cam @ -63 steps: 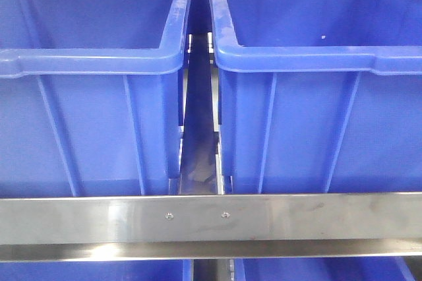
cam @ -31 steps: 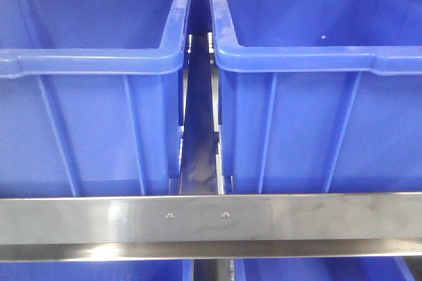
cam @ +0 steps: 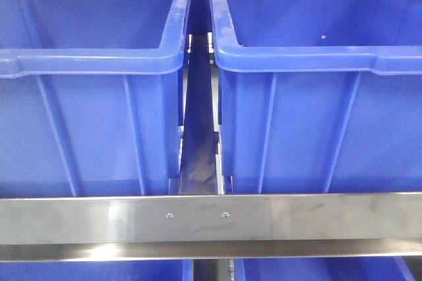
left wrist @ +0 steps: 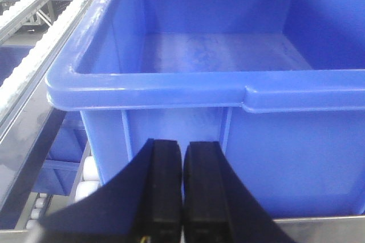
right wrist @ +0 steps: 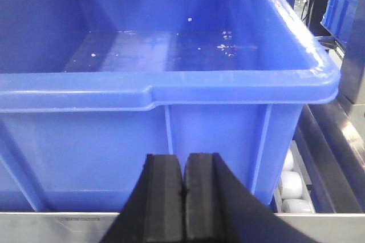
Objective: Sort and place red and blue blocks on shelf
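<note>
Two deep blue plastic bins, a left bin and a right bin, sit side by side on the shelf, held back by its shiny steel front rail so they cannot slide off the white rollers. Their walls are smooth, ribbed and round-lipped, and both look empty. Neither block is in view. The left tool and right tool each hang near a bin front, dark pads pressed together on nothing.

front view near bins, wrist views closer
</note>
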Action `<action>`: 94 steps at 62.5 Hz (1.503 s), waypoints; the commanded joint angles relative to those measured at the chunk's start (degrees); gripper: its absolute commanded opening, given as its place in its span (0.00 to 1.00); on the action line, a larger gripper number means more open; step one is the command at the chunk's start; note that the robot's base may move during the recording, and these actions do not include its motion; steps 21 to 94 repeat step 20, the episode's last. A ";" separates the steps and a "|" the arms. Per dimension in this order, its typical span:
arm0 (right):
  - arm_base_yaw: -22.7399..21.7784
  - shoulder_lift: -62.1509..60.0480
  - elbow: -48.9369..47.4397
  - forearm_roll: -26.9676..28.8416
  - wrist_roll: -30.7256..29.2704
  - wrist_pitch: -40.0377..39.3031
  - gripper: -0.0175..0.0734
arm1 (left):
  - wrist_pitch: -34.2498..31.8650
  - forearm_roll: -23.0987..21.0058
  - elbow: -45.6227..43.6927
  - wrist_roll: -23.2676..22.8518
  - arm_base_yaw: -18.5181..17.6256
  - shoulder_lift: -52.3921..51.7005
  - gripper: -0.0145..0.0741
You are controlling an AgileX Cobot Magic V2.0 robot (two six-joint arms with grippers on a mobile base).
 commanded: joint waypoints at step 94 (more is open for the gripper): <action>-0.06 -1.02 0.03 -0.68 -0.52 -5.18 0.25 | -5.09 -0.50 1.80 0.03 0.11 -1.05 0.30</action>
